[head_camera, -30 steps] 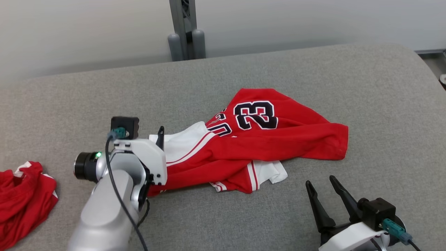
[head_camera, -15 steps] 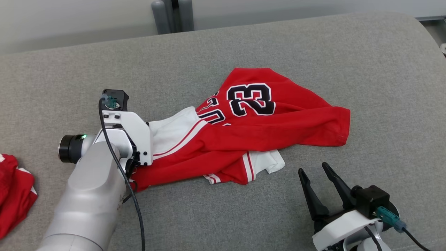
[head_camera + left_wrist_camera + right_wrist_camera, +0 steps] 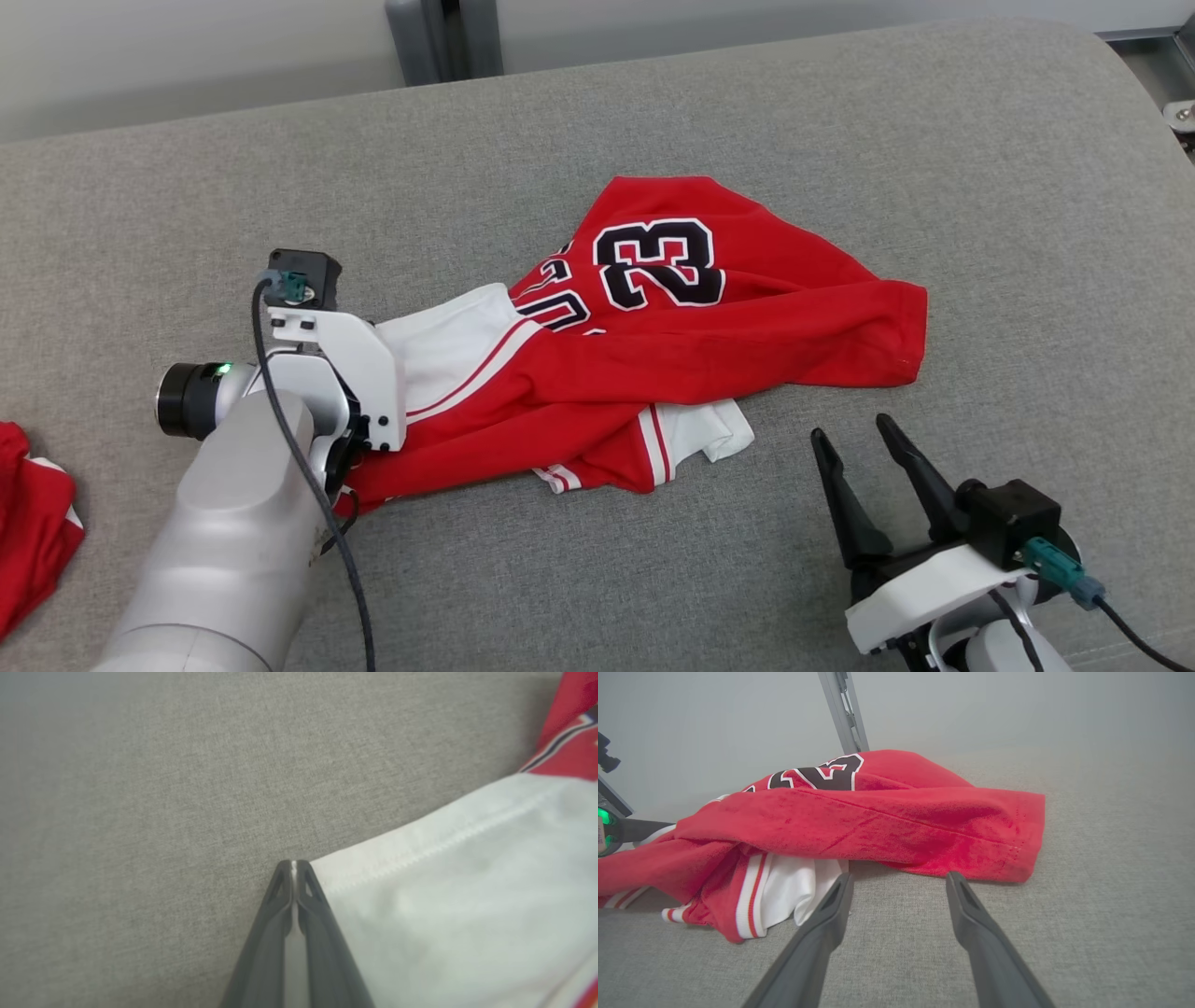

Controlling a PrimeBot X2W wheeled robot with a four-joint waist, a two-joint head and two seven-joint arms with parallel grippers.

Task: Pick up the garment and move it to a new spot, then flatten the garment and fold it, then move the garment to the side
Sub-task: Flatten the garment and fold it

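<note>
Grey fabric desk [image 3: 653, 103]: crumpled red jersey [image 3: 747, 327] at centre; second red cloth [image 3: 28, 532] at 8 o'clock edge.

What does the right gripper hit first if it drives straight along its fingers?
Most likely the near folded edge of the red-and-white number 23 jersey, straight ahead of the open right gripper. If it tilts down, the grey fabric surface comes first; depth is unclear.

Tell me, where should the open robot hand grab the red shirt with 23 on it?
Probably the red hem corner of the jersey at its right end, coming in low from the near side with the right gripper. That corner lies free on the grey cushion, right ahead of that open gripper, and opposite the white edge that the shut left gripper seems to pinch.
</note>
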